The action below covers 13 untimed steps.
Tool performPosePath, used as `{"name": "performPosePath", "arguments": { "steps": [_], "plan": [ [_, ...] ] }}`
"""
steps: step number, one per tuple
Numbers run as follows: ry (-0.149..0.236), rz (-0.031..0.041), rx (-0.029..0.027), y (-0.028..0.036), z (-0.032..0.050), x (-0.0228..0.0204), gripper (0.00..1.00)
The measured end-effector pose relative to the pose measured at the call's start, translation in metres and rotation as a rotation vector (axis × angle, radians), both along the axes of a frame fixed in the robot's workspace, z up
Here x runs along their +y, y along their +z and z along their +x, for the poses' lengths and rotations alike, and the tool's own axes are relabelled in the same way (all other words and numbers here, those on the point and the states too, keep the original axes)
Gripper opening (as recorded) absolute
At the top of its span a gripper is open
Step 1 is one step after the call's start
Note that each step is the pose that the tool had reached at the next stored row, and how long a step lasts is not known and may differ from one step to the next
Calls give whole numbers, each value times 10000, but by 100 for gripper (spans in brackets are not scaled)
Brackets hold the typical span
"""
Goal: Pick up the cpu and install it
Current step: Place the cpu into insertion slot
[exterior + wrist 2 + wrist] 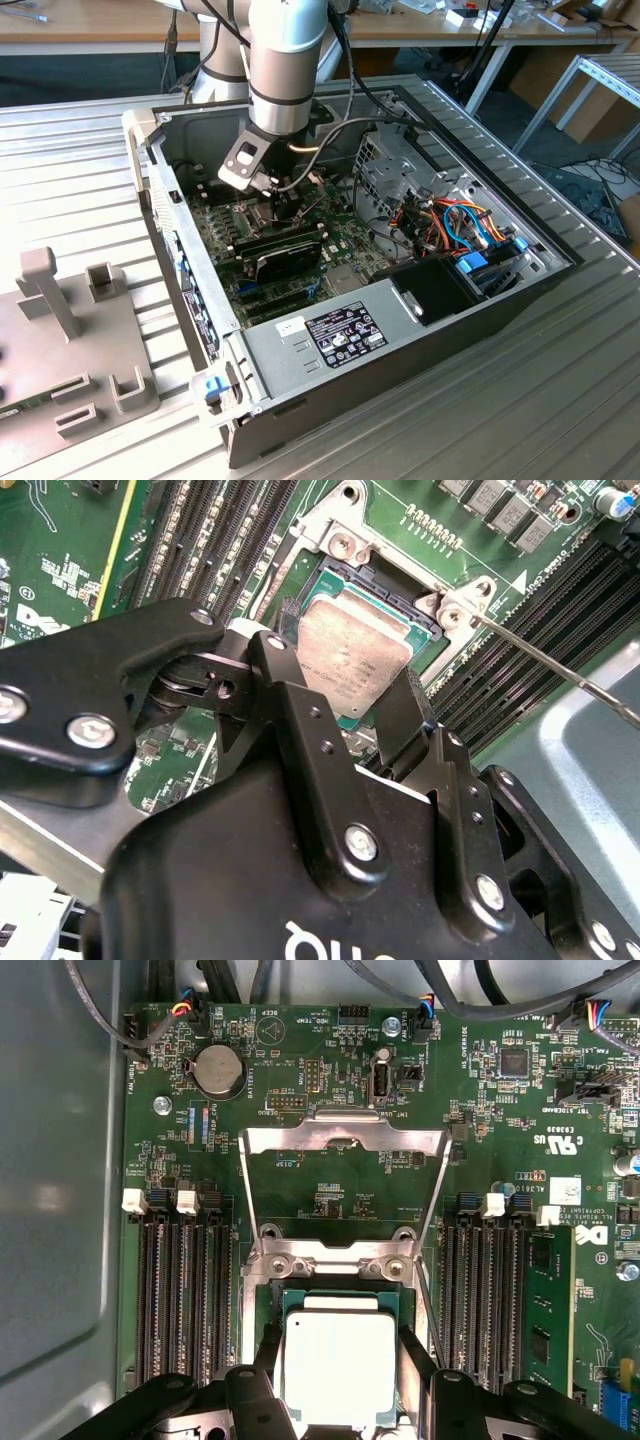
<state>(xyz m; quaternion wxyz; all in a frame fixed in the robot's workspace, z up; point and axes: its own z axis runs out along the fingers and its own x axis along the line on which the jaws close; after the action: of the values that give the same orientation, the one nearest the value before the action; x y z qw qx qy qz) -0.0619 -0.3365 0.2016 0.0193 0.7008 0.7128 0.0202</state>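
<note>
Basically, the gripper (342, 1345) is down inside the open PC case (190, 255) w/ its black fingers (268, 1352) drawn in narrow against two opposite edges of the cpu (340, 1385), holding it. The cpu sits btwn the fingertips, over the socket (278, 1305), whose dark rim shows around the chip on the sides not covered by the fingers. I can't tell whether the chip is fully seated.

Cpu look: small flat square, dull silver-grey metal lid w/ a pale, slightly smudged sheen and rounded corners, and a thin green edge around the lid. In the second wrist view the cpu (350, 660) has faint marking on the lid, too faint to read.

Just beyond the fingertips, the shiny retention frame (345, 1138) stands hinged open. A thin lever rod (540, 660) runs off from the socket corner. Black memory slots (185, 1290) flank the gripper on both sides; one slot holds a green module (545, 1310). Further beyond the frame is a coin battery (213, 1070).

Writing: the green mobo (500, 1110) has white print beside most parts, plus small white stickers. In the exterior view the gripper (285, 205) hangs over the board, and the PSU, at the case's near end, has a dark label (345, 330) w/ white print.
</note>
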Motion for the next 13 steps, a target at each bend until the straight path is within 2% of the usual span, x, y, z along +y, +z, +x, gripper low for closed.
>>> {"name": "performPosePath", "arguments": {
  "steps": [13],
  "plan": [
    [-11, -1, 3, 8, 5, 3, 55]
  ]
}}
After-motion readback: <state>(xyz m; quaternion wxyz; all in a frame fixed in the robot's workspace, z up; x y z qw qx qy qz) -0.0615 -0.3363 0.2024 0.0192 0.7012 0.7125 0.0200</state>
